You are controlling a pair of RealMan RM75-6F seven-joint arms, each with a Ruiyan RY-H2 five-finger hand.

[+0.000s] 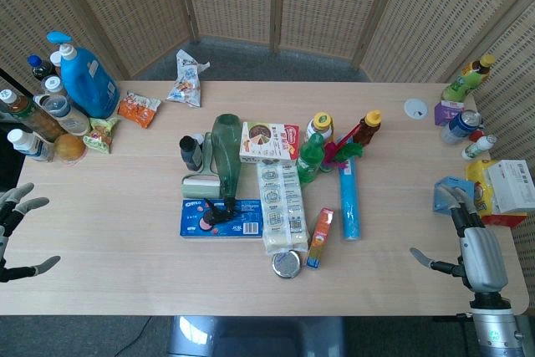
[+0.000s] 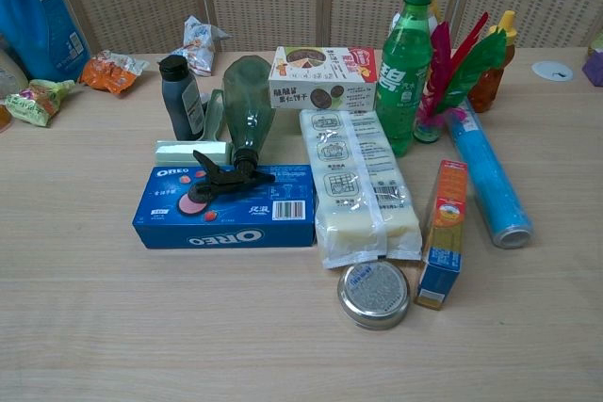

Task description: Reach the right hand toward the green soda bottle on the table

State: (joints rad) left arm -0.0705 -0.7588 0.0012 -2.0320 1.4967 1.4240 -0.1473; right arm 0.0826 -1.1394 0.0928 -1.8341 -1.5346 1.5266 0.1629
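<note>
The green soda bottle (image 1: pixel 310 158) (image 2: pixel 405 68) stands upright near the middle of the table, just right of a long white pack (image 1: pixel 281 205) (image 2: pixel 363 181). My right hand (image 1: pixel 468 240) hovers at the table's right front edge, far right of the bottle, fingers spread and holding nothing. At the left front edge my left hand (image 1: pixel 15 227) is also spread and empty. Neither hand shows in the chest view.
Around the bottle: a feather shuttlecock (image 2: pixel 457 68), a brown sauce bottle (image 1: pixel 366 129), a blue roll (image 1: pixel 349 198), an orange box (image 1: pixel 319 237), a snack box (image 1: pixel 269 141), a green spray bottle (image 1: pixel 226 156), an Oreo box (image 2: pixel 226 206), a tin (image 2: pixel 374 293). Cans and packs (image 1: pixel 493 181) crowd the right edge.
</note>
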